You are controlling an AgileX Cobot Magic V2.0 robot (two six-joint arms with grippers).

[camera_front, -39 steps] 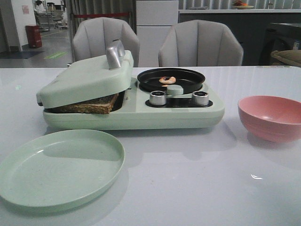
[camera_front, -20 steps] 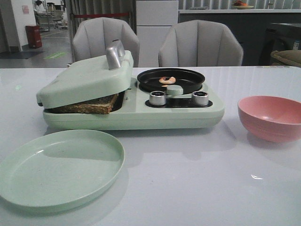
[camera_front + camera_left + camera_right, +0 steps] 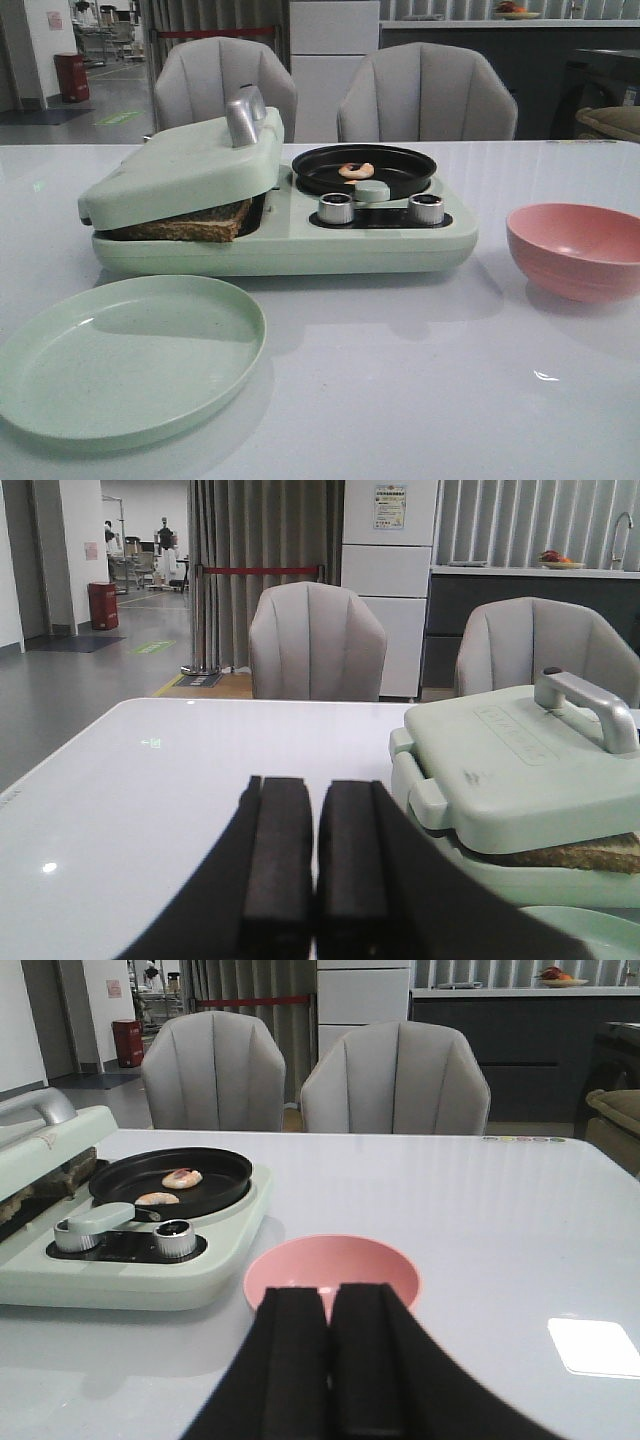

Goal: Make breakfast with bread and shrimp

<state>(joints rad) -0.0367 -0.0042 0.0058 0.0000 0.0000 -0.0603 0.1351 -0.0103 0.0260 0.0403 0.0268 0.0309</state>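
Nearest the table's front edge, toward the left corner, lay the green plate (image 3: 130,358); the pink bowl (image 3: 577,250) sat by the right edge. Mid-table stood the breakfast maker (image 3: 280,215): the bread (image 3: 190,224) lay pinched under its lid (image 3: 180,170), the shrimp (image 3: 355,171) in the black pan (image 3: 363,168) behind the knobs.

Risk: lifting the lid by its handle (image 3: 590,702) could drag or tear the slices.

The left gripper (image 3: 292,855) and right gripper (image 3: 330,1355) hovered low and level, fingers pressed together, empty.
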